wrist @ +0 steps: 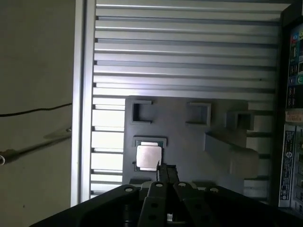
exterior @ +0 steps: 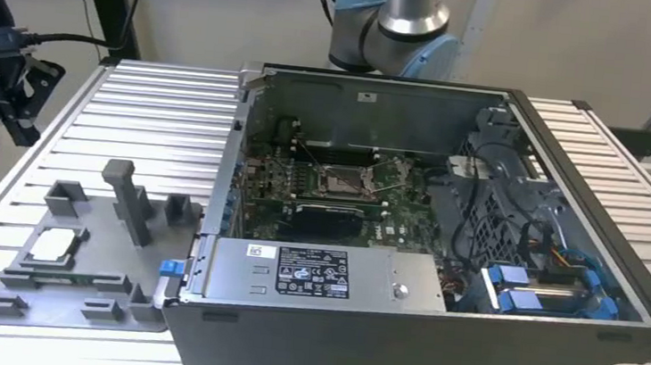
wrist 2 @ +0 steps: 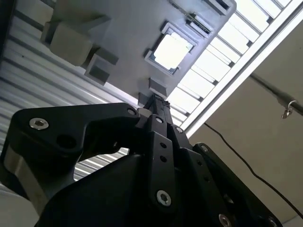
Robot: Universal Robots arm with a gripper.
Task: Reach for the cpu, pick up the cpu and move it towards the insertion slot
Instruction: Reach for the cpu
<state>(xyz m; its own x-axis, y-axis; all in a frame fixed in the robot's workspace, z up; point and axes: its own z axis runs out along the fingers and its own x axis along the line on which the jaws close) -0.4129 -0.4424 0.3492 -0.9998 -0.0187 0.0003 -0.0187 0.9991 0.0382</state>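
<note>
We're at the reach step. The cpu (exterior: 53,246) lies flat in its pocket on the grey tray (exterior: 51,310). The tray is on the table (exterior: 152,121), at the exterior view's left of the PC case (exterior: 407,334). The insertion slot (exterior: 342,182) is inside the case, on the green board. In the first wrist view the hand (wrist: 165,168) hangs over the tray w/ jaws narrow, nothing btwn them, tips apart from the chip. Next move, we reckon, calls for wider jaws centred over the cpu, then a straight, gentle descent.
</note>
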